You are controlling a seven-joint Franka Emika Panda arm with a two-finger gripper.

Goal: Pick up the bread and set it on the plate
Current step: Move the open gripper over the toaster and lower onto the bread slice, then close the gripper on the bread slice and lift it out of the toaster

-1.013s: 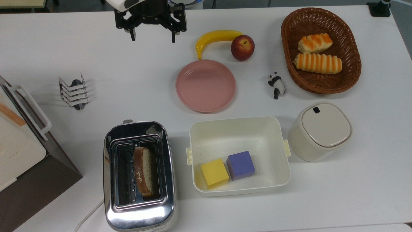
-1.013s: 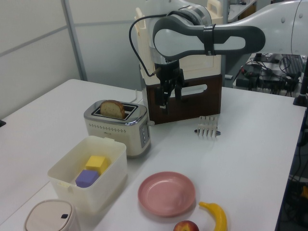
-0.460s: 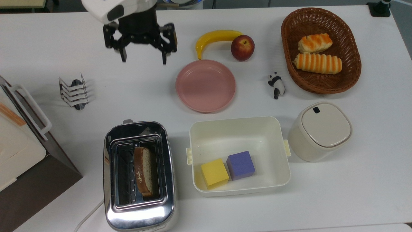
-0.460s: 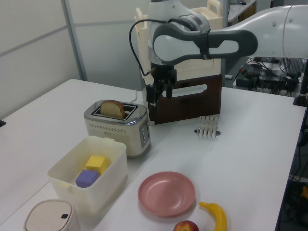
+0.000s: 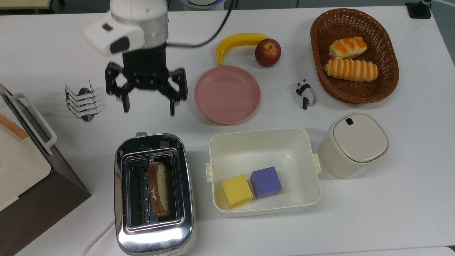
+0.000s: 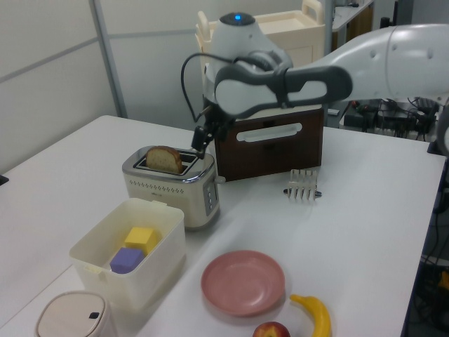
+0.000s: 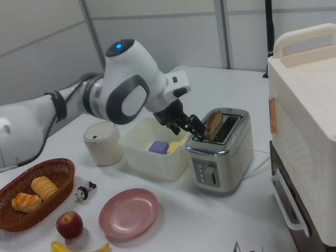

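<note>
White table. On it: toaster, pink plate, white tub, lidded canister. Also wicker basket, banana, apple, panda figure, toast rack.

We found no readable text, label, brand, number or sign on anything that stood on the table or beside it.

A mirror-glossy metal shell is seen on the toaster. The plate looks smooth, matt plastic. The basket is woven wicker. Bare wire forms the rack. The table is matt white.
</note>
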